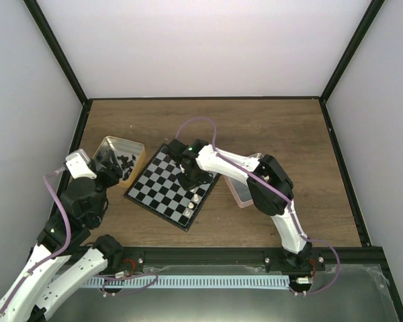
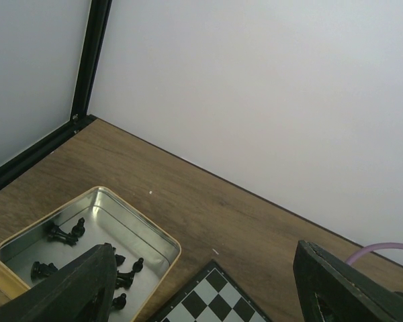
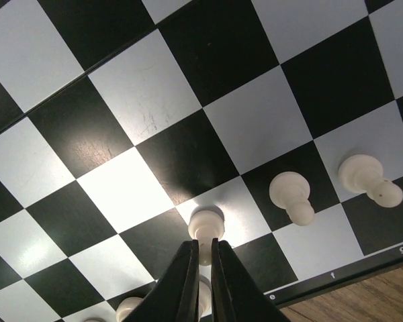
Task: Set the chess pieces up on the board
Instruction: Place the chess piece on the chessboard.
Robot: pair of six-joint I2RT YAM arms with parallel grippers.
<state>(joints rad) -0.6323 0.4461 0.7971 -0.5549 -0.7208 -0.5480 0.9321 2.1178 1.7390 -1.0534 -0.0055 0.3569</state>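
1. My right jaws are clenched on a white pawn (image 3: 206,223). Its head is pinched between my two dark fingers (image 3: 183,282) at the bottom centre of the right wrist view.
2. That pawn stands on a pale square of the board (image 3: 154,100), one row in from the lettered edge at the lower right of the frame.
3. Two more white pawns (image 3: 292,194) stand in the same row, to the right of it. Other white pieces at the bottom edge are partly hidden by my fingers.
4. From above, the board (image 1: 158,188) lies turned like a diamond, left of the frame's centre, and my right arm reaches over it from the right.
5. My left jaws are released. Their fingers (image 2: 80,282) sit wide apart in the lower corners of the left wrist view, with nothing between them.
6. A gold tin (image 2: 144,222) at the lower left of that view holds black chess pieces (image 2: 64,233). It sits just beside the board's corner on the worktop (image 1: 282,134).
7. A pink tray (image 1: 238,198) lies right of the board, mostly hidden under my right arm.
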